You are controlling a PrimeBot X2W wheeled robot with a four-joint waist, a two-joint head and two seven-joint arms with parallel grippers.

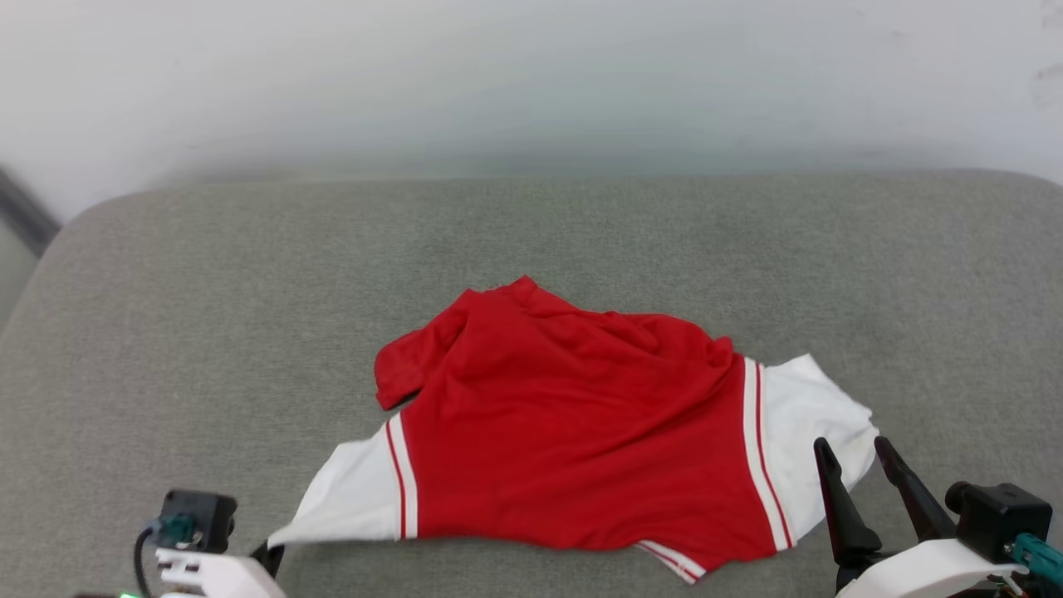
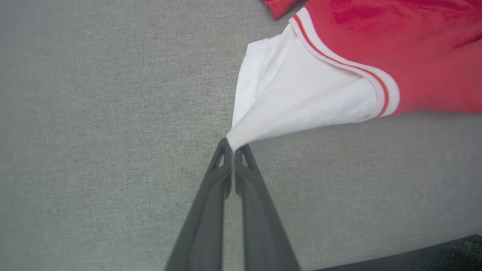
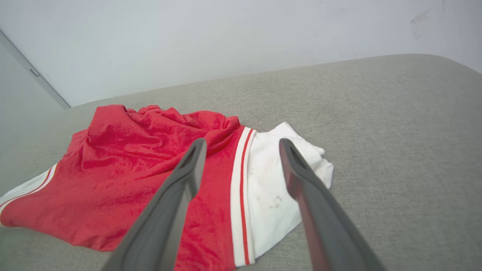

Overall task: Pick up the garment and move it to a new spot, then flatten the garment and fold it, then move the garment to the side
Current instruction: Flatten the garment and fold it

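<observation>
While left jaws pinch the garment (image 1: 573, 432) by one white sleeve (image 2: 301, 98), right jaws gape empty.

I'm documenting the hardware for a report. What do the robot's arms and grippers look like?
The left gripper and right gripper each have two long dark grey fingers tapering to narrow tips with small cut-outs. White shells cover the wrists, each carrying a black box with a teal plug; the left's has a dark cable.
</observation>
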